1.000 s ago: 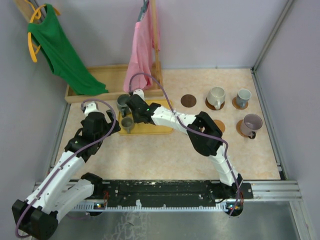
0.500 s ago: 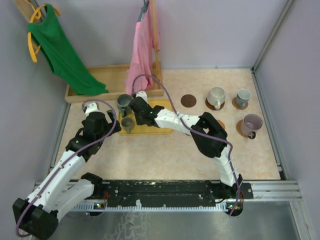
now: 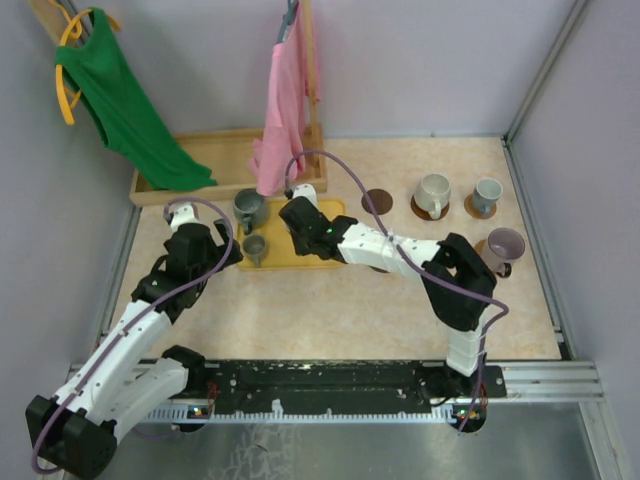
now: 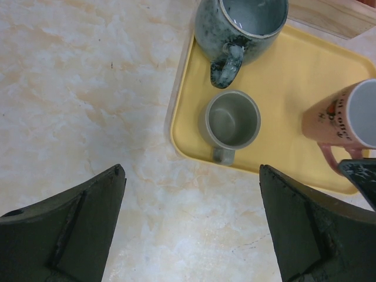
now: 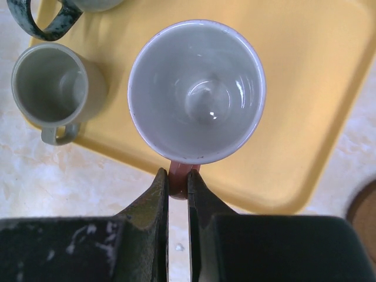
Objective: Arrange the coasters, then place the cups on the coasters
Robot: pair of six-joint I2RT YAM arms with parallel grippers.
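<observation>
- My right gripper [image 5: 178, 179] is pinching the handle of the pinkish cup [image 5: 197, 97], white inside, upright over the yellow tray [image 5: 305, 88].
- I am counting six cups: the pinkish one, a dark grey-green mug [image 4: 241, 26] and a small grey-green cup [image 4: 232, 120] on the tray, plus the cream mug [image 3: 433, 192], blue-grey mug [image 3: 487, 192] and mauve mug [image 3: 502, 247], each sitting on a coaster.
- I am seeing five coasters; one dark brown coaster [image 3: 377, 202] is lying bare.
- My left gripper [image 4: 191, 170] is hovering spread wide beside the tray.
- A pink cloth [image 3: 280, 110] is hanging just behind the tray.
</observation>
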